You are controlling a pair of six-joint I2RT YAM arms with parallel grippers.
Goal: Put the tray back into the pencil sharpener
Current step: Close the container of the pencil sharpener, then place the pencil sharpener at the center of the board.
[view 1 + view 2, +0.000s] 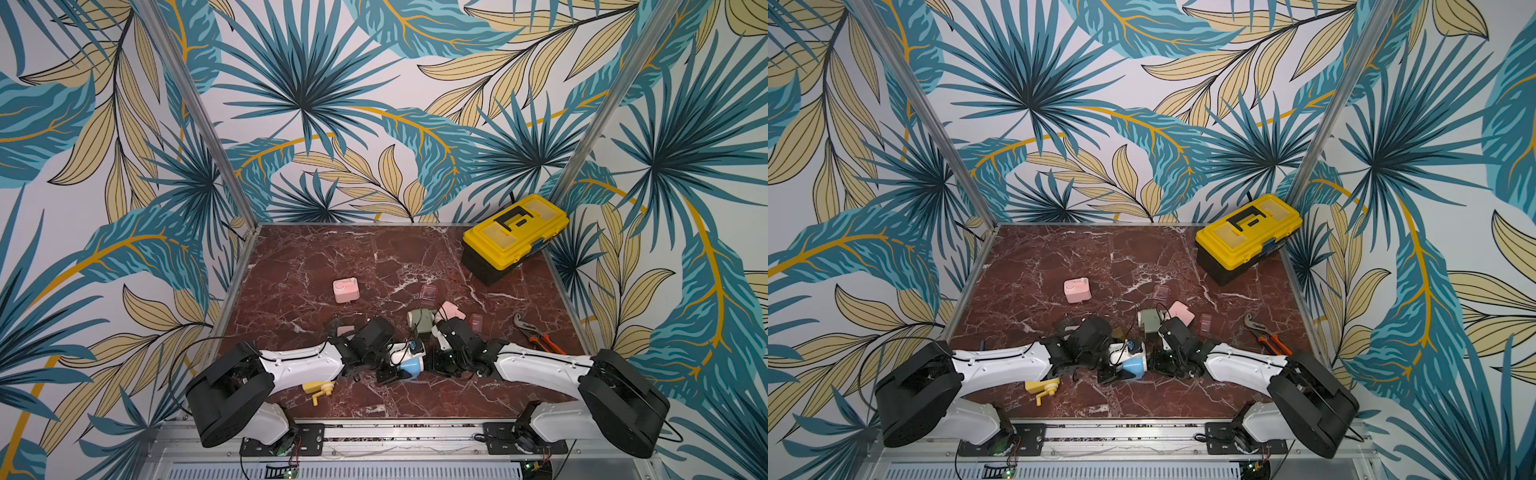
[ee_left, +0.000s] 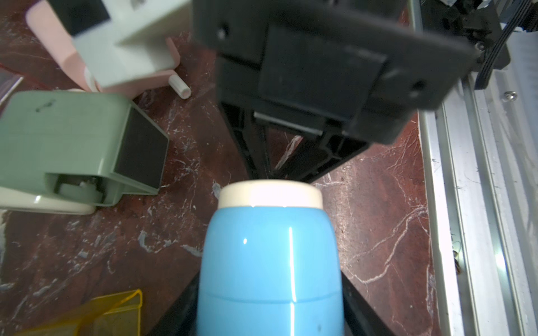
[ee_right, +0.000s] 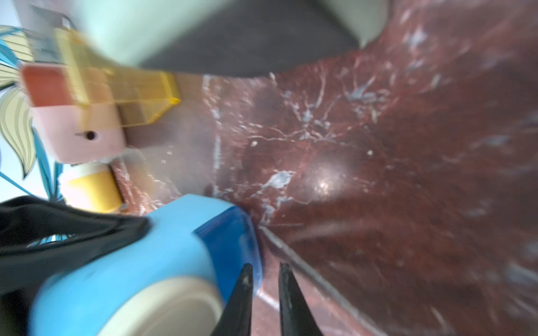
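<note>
Left gripper [image 2: 269, 279] clamps the blue pencil sharpener [image 2: 270, 256] from both sides at the front centre of the red marble table [image 1: 374, 266], its cream end cap [image 2: 270, 196] turned toward the right arm. Right gripper [image 3: 265, 269], seen from its own wrist camera, has its two black fingertips almost together. A narrow gap between them shows only bare table, so it grips nothing. The tips sit just beside what looks like the sharpener's dark blue tray [image 3: 230, 232], seated in the light blue body, though blur hides whether it is fully home. Behind the pair lie a green sharpener [image 1: 419, 322] and, touching it, a pink sharpener [image 1: 449, 309]; a second pink sharpener [image 1: 345, 290] stands apart farther back, and a yellow sharpener [image 1: 320, 390] lies beside the left arm. An amber tray [image 2: 87, 315] rests near the held sharpener and a clear tray [image 1: 429, 291] lies beyond the green one, while orange-handled pliers [image 1: 534, 334] and a yellow toolbox [image 1: 515, 237] occupy the table's right side
</note>
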